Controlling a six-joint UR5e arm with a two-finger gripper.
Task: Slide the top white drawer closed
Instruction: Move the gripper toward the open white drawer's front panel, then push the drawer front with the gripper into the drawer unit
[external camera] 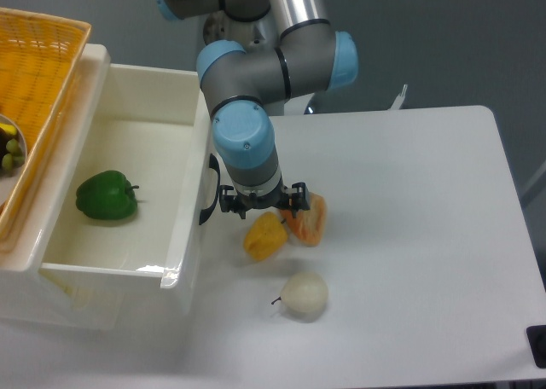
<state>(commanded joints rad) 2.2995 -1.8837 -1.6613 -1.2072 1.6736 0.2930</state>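
Camera view from above is showing the top white drawer [128,163] standing pulled out at the left of the frame, with a green pepper [107,196] lying inside. Its curved black handle [207,194] is facing right, just beside the pincer [260,208], which is hanging immediately right of the drawer front at mid-frame. The pincer is standing wide open, the fingers showing below the wrist. The arm [256,73] is reaching down from the top centre, elbow bent, wrist pointing downward at the white surface [409,235]. An orange basket [34,82] is sitting at upper left.
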